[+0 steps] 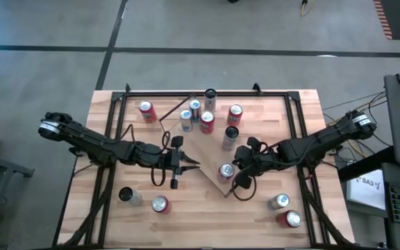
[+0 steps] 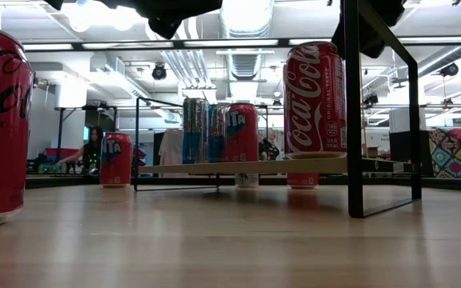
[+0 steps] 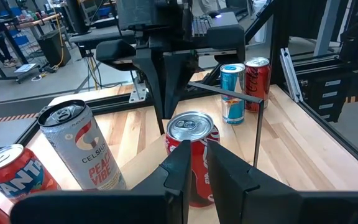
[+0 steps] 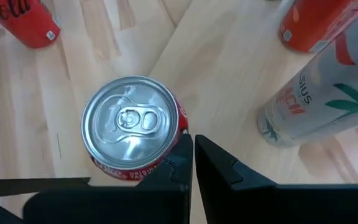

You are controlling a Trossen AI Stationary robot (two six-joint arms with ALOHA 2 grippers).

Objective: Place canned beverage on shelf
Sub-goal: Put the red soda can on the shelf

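Red Coke can sits right below the right gripper, whose fingers are clenched together on nothing, tips next to the can's rim. So it's standing free on the shelf, near the board's front corner, and I'd call this placement basically done.

Left gripper hovers by the shelf's left edge, pointed at the same can. Its fingers are nearly pinched shut and hold nothing.

Next move, my guess: lift the right arm clear without knocking the can, then go for a loose one, like the red can on the table nearby.

Shelf holds about half a dozen cans, mostly toward the back; several more stand on the tabletop.
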